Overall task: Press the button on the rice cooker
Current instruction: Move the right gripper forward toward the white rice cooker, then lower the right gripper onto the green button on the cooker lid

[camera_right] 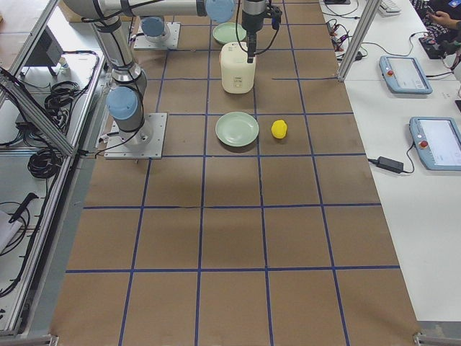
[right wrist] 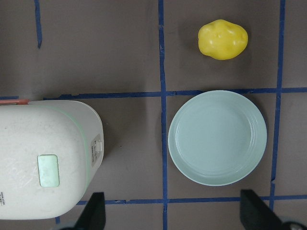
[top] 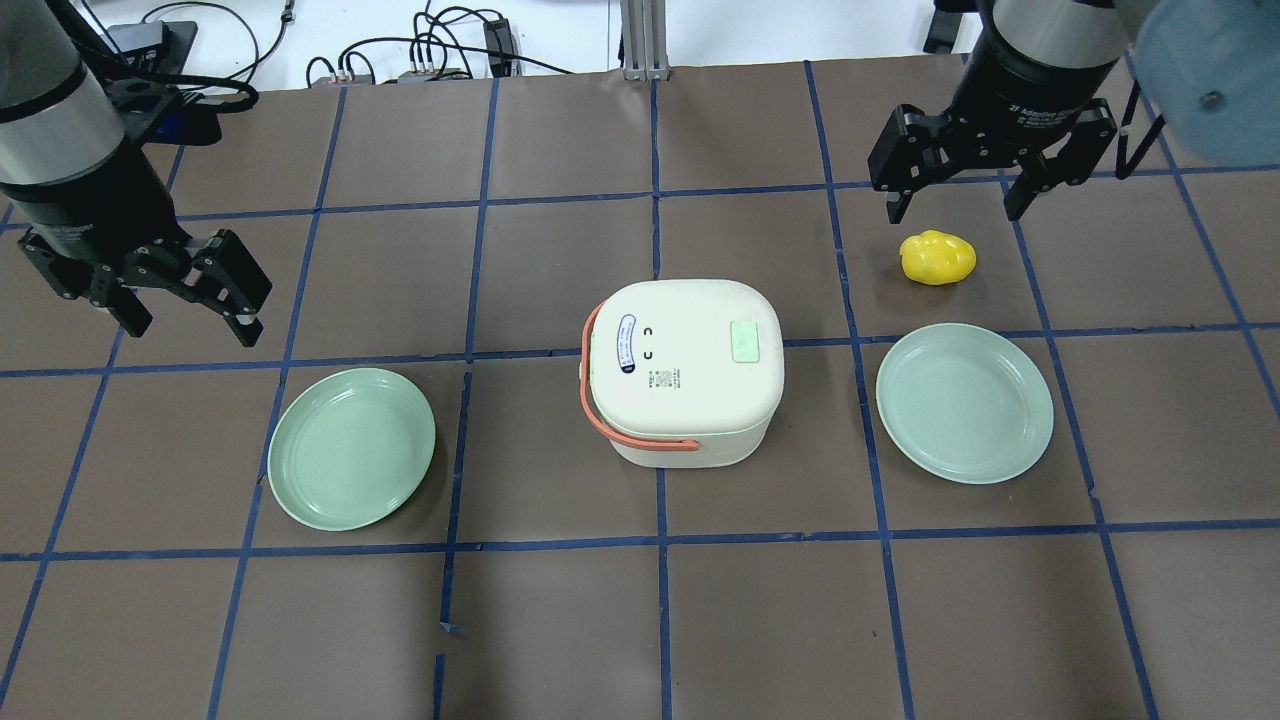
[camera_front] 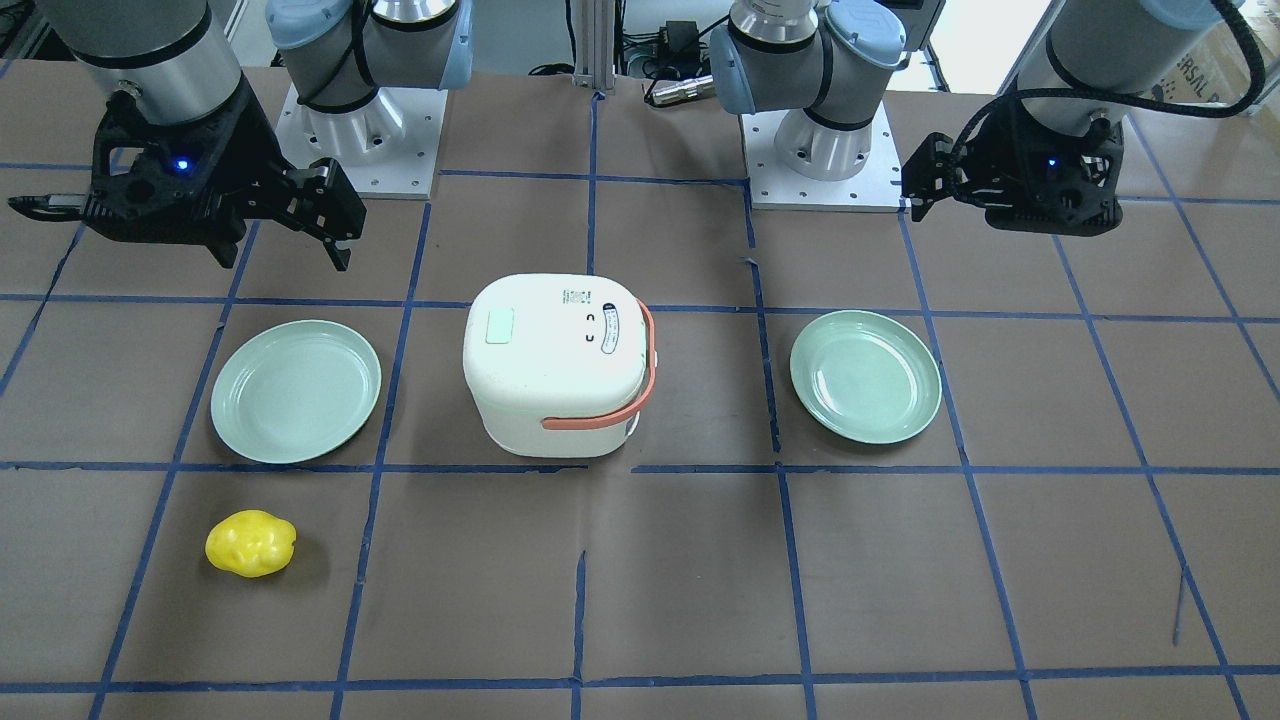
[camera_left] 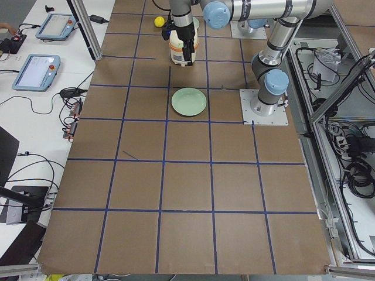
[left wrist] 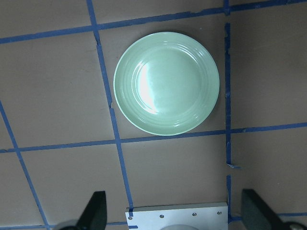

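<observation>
Two black two-finger grippers hang above the brown table [top: 560, 630] taped in a blue grid, both with fingers spread wide and nothing between them. The right gripper [top: 953, 208] hovers on the robot's side of a lumpy yellow potato-shaped object [top: 937, 257]. Nearer the robot from it lies a round pale green plate [top: 965, 402]. The left gripper [top: 190, 322] is well apart on the other side, with a second round pale green plate [top: 352, 448] lying near it. Between the two grippers, well apart from each, stands the white rounded rice cooker [top: 685, 390], its salmon carrying handle [top: 655, 441] tipped to the left gripper's side. Its lid is shut. The pale green rectangular button [top: 745, 342] sits on the lid's top at the end toward the right gripper, untouched.
</observation>
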